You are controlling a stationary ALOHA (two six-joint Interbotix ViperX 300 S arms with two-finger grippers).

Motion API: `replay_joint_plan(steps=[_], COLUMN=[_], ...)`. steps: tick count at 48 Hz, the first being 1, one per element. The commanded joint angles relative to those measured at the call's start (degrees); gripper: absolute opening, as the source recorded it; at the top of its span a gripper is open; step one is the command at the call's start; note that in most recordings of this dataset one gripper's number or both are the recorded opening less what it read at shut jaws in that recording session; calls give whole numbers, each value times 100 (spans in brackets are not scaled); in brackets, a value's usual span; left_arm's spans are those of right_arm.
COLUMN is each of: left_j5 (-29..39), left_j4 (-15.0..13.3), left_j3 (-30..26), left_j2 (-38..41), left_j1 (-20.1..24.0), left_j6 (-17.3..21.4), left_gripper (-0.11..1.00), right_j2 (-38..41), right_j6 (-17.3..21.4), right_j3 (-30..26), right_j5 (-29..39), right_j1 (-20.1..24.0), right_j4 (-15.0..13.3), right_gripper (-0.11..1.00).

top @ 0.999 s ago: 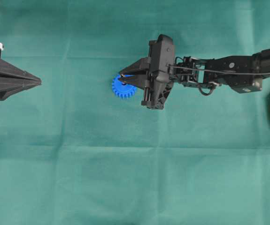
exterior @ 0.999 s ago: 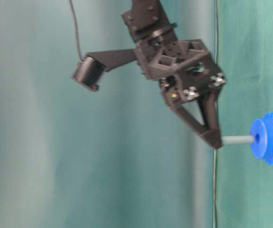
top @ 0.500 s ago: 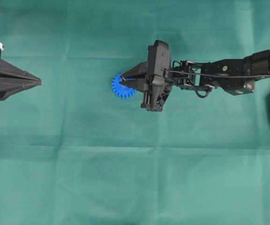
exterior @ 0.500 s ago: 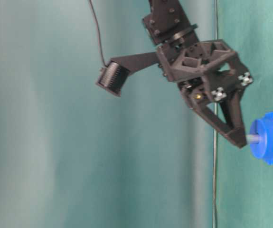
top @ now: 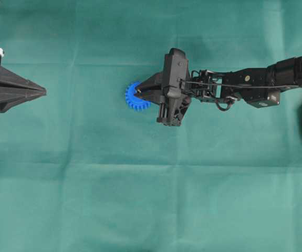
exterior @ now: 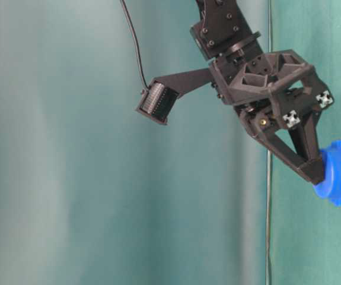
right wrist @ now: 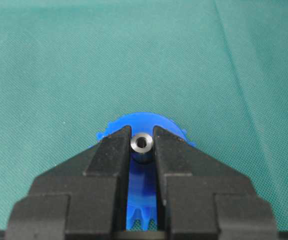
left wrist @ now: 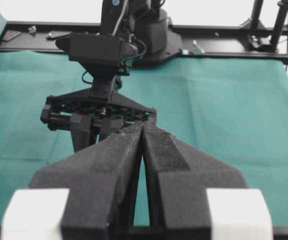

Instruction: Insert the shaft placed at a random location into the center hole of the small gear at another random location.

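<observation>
Bright, even light; table-level view slightly blurred.

Green-clothed table carrying one blue toothed wheel.

The table is covered edge to edge by a teal-green cloth with faint fold creases running across it in the overhead view. The small gear lies flat on the cloth, a little above the middle of that view; its teeth and part of its hub show. Around the small gear the cloth is bare. A black frame borders the far edge of the cloth in the left wrist view.
</observation>
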Motion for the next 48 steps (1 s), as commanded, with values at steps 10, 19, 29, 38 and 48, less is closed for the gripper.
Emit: replay_joint_plan(steps=[10,19,29,38,48], left_j5=[-26,-26,-26,-26,-26], left_j4=[18,18,18,18,18], left_j3=[-88,-88,-88,-88,-97], left_j2=[44,35,35,35,44], left_j1=[9,0,9,9,9], left_j6=[9,9,9,0,0], left_gripper=[0,0,0,0,0], right_j2=[-105,-105,-281,-527,-817], right_j6=[229,264,264,264,264], right_j3=[-97,-114,-105,-53,-53], right_j5=[-79,-70,-70,-26,246], right_j1=[26,26,62,62,62], right_j4=[18,18,18,18,18], right_gripper=[14,34,79,72,72])
